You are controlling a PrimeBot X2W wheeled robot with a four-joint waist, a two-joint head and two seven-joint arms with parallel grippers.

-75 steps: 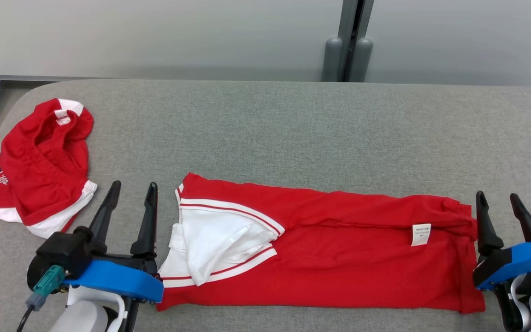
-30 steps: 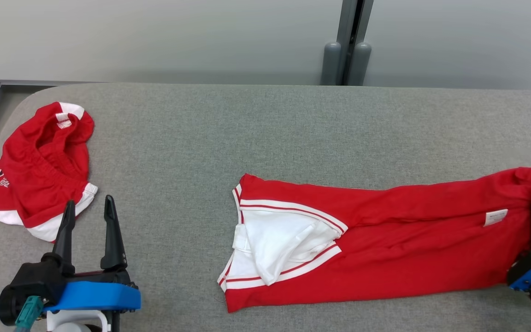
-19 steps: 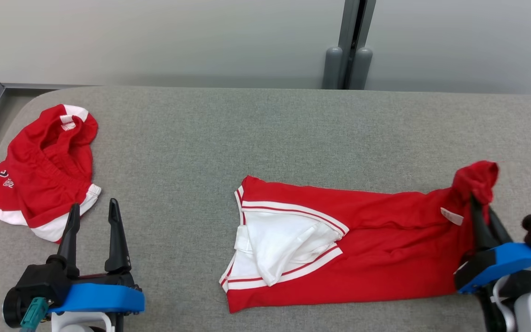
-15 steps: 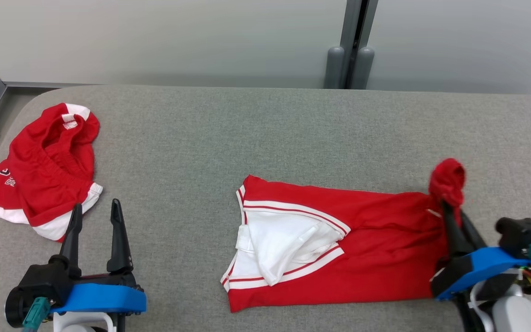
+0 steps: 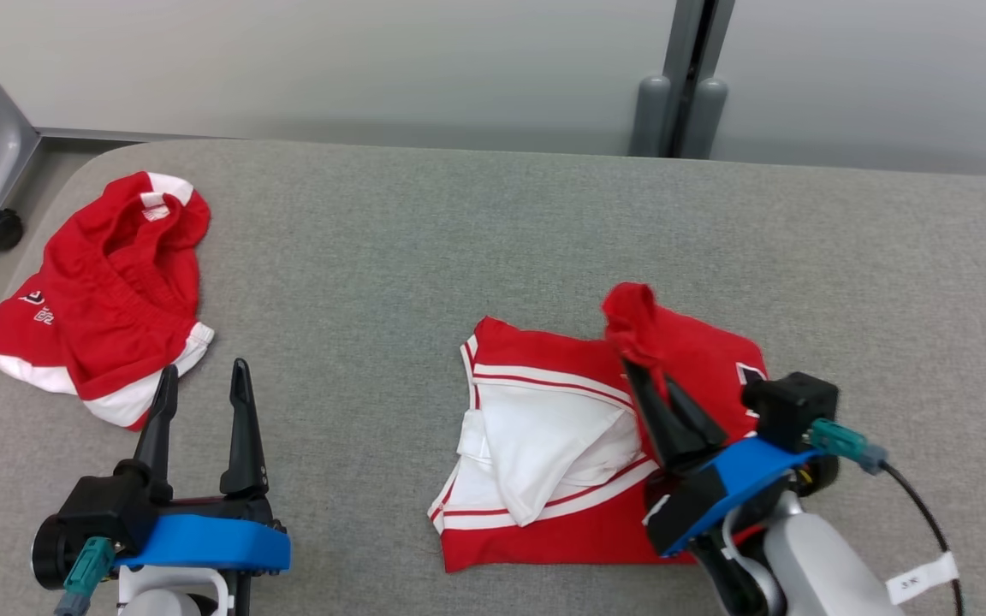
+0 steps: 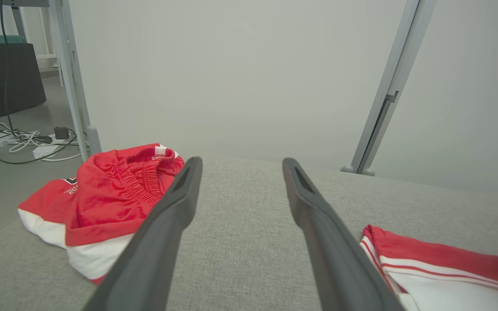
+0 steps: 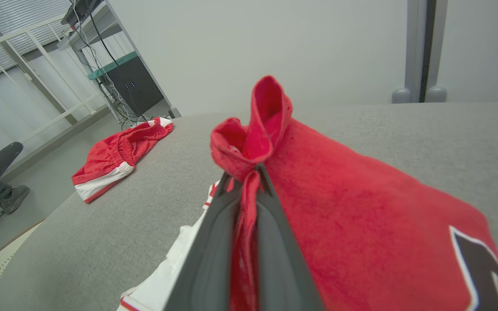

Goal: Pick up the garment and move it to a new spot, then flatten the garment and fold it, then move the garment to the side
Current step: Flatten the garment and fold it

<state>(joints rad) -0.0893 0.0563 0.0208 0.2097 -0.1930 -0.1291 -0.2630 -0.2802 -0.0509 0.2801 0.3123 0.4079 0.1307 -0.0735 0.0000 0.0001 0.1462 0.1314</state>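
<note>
Between the two dark fingers of my right gripper (image 5: 647, 374) a bunched red edge of the garment (image 5: 698, 351) is pinched tight and held up off the desk (image 5: 424, 231). On the right wrist view I see the cloth squeezed into the narrow slit between the fingers, with a crumpled knob of it standing above the tips. From that grip the red fabric drapes down to the gripper's right, with a black and white print near its lower end. Under the gripper and to its left, the rest of the garment lies flat on the desk with a white sleeve with red stripes uppermost.

My left gripper (image 5: 204, 368) is low over the desk with its fingers spread wide and nothing between them. The garment is well apart from it, off to its right. A pair of red shorts (image 5: 103, 291) with white trim lies crumpled ahead of it and to its left, just beside the left fingertip; I cannot tell whether they touch.
</note>
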